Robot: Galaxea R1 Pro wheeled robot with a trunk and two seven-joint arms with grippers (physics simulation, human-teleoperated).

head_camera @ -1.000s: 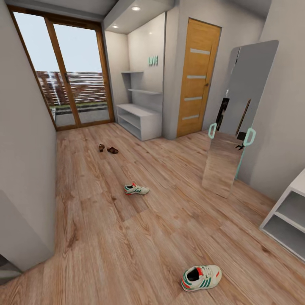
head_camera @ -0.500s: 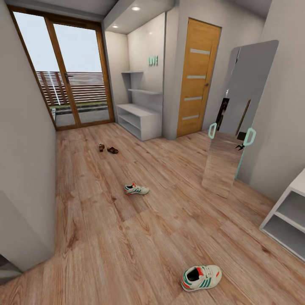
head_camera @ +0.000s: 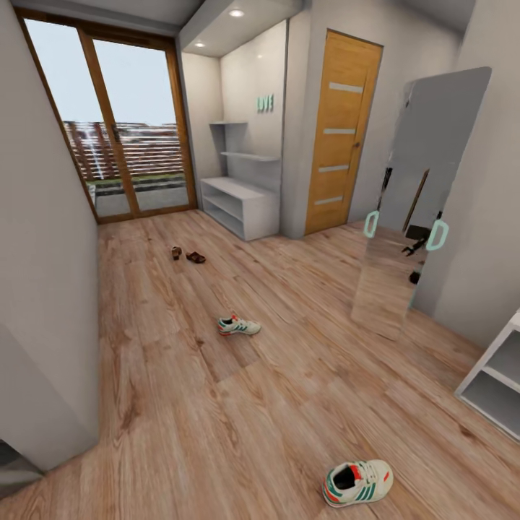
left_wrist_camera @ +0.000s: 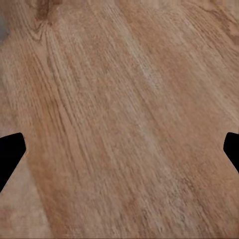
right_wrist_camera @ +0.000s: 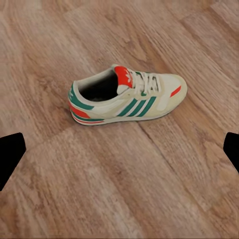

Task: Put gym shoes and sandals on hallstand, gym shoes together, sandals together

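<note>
One gym shoe (head_camera: 357, 482) lies on its sole on the corridor floor (head_camera: 289, 375) close in front of me, and it also lies under my right gripper (right_wrist_camera: 119, 152) as gym shoe (right_wrist_camera: 127, 97). The second gym shoe (head_camera: 239, 326) lies further down the corridor. Two dark sandals (head_camera: 186, 255) sit side by side near the glass door. The hallstand (head_camera: 238, 206), with wall shelves above it, stands in an alcove right of the glass door. My right gripper is open, above and apart from the near shoe. My left gripper (left_wrist_camera: 119, 152) is open over bare planks.
A tall leaning mirror (head_camera: 404, 209) stands at the right wall, with a low two-level white unit (head_camera: 498, 375) nearer to me on the right. An orange wooden door (head_camera: 339, 130) is beside the hallstand. A white wall (head_camera: 43, 289) bounds the left side.
The whole picture has shifted slightly down and right, so the camera has moved. The shoes and sandals lie where they were.
</note>
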